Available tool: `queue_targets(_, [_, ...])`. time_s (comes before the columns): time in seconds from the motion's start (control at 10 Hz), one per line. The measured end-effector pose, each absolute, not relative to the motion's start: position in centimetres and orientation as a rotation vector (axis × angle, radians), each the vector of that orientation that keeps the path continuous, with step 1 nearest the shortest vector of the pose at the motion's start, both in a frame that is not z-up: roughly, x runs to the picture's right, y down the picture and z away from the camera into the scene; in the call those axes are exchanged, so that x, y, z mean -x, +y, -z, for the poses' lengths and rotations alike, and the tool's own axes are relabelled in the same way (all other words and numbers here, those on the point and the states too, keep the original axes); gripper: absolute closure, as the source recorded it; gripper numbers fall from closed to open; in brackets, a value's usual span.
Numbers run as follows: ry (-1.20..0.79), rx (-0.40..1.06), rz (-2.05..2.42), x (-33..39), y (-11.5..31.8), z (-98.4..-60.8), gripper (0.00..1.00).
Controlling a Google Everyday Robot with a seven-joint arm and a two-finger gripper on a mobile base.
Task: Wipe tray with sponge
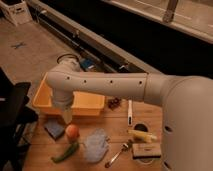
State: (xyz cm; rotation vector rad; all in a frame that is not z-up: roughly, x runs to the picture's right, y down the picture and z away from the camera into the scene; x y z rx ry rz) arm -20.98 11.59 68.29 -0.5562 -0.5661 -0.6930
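Note:
The yellow tray (86, 104) stands at the back left of the wooden table, partly hidden by my arm. A blue-grey square sponge (53, 129) lies on the table just in front of the tray's left end. My gripper (66, 117) hangs at the end of the white arm, pointing down, well above and to the right of the sponge and in front of the tray's wall. It holds nothing that I can see.
An orange fruit (72, 131), a green pepper (65, 152), a crumpled pale bag (96, 144), a fork (117, 154), a banana (141, 135), a dark cup (141, 127) and a yellow-topped block (147, 151) lie on the table. A black chair (12, 107) stands at the left.

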Motion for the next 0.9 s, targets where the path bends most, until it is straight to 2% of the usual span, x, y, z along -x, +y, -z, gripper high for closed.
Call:
queue_targets(0.5, [-0.630, 0.559, 0.776, 27.6, 13.2, -71.2, 0.32])
queue_targets(0.9, [-0.688, 0.604, 0.797, 29.7, 15.2, -73.9, 0.32])
